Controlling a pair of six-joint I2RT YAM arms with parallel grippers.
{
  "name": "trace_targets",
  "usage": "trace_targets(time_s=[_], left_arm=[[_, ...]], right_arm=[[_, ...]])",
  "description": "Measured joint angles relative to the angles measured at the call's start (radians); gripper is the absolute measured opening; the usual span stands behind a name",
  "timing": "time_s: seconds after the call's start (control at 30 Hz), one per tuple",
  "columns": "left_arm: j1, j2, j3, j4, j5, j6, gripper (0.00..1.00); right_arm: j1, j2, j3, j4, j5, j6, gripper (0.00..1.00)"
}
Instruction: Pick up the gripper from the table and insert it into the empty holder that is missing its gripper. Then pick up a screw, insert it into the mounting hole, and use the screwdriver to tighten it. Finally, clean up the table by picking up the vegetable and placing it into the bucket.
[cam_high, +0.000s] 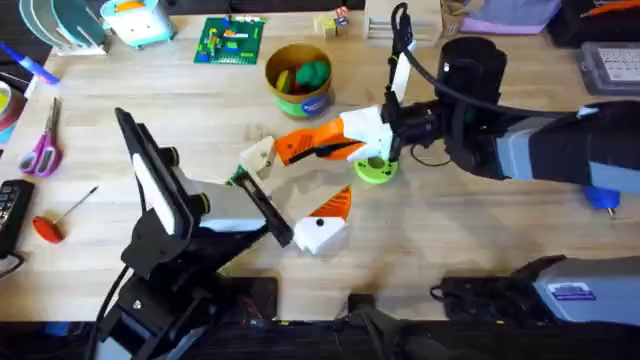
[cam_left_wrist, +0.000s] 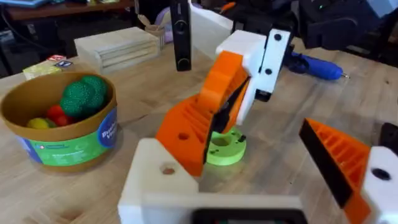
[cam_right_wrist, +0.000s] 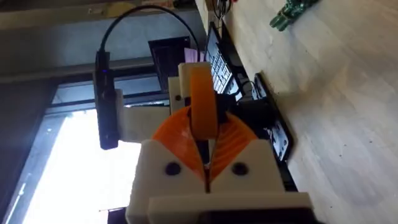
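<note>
My right tool (cam_high: 325, 147) was clenched on the loose orange ribbed plastic wedge finger (cam_high: 296, 146), held just beside the cream wedge-shaped plastic holder (cam_high: 257, 155). The lime-green ring disc (cam_high: 377, 170) lay on the wooden counter (cam_high: 470, 230) under that tool. My left tool (cam_high: 290, 192) stood released just short of the disc's near side. The round yellow-tan bucket with blue label band (cam_high: 297, 78), beyond the disc, contained a dark green leafy toy vegetable (cam_high: 313, 72).

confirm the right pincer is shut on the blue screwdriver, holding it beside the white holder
Not quite. The right pincer is shut on the loose orange gripper, not the screwdriver, which lies on the table behind. It is beside the white holder, as the left wrist view shows.
</note>
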Motion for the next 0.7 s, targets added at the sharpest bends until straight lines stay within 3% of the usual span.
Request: trace_targets(time_s=[0.37, 0.7], left_arm=[[0.006, 0.000, 0.000, 0.003, -0.036, 0.004, 0.993], [0.002, 0.000, 0.000, 0.011, -0.008, 0.008, 0.993]], right_arm=[[0.028, 0.005, 0.030, -0.002, 0.001, -0.006, 0.009], [0.024, 0.006, 0.032, -0.002, -0.049, -0.070, 0.009]])
